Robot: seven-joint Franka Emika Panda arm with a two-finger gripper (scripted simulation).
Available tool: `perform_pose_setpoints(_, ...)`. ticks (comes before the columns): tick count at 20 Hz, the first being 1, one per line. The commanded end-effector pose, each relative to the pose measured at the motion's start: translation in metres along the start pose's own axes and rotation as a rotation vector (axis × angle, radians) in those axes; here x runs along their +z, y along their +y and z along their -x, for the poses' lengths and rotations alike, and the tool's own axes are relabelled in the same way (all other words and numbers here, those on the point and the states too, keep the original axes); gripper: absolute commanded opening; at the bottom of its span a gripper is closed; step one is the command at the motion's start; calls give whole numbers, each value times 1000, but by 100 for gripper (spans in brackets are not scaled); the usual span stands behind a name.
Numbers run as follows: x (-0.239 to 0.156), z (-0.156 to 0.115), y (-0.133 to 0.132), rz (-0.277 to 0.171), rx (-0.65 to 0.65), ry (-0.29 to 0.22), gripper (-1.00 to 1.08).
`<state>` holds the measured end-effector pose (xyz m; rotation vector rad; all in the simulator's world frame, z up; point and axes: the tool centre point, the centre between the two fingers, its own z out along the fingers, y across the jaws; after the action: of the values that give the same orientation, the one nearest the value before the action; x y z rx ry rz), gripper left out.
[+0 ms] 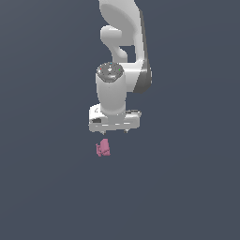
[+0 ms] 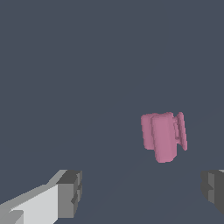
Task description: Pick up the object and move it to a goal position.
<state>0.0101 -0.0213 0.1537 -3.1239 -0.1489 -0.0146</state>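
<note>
The object [image 1: 103, 148] is a small pink blocky lump lying on the flat dark grey ground, just below the white gripper [image 1: 114, 131] in the exterior view and slightly toward that view's left. The gripper points down, and its two short fingertips are spread wide with nothing between them. In the wrist view the pink object [image 2: 162, 135] lies ahead of the gap between the two grey fingertips [image 2: 70, 194], off toward one finger, apart from both. The gripper [image 2: 141, 191] is open and empty.
The white Panda arm [image 1: 123, 42] rises above the gripper toward the top of the exterior view. The ground is a plain dark grey surface with no other object showing.
</note>
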Motion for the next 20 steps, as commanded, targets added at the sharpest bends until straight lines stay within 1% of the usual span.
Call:
perform_pose_setpoints(1,11,-3,13,3,-22,-2,100)
perform_pose_setpoints(6,35,-9,42,9,-75,-7,100)
perform_pose_setpoints(10,49,-11,58,12,-105,-9,100)
perform_pose_setpoints(15,58,-12,68,13,-123,-11,100)
perform_pose_setpoints(20,60,-12,68,13,-121,-12,100)
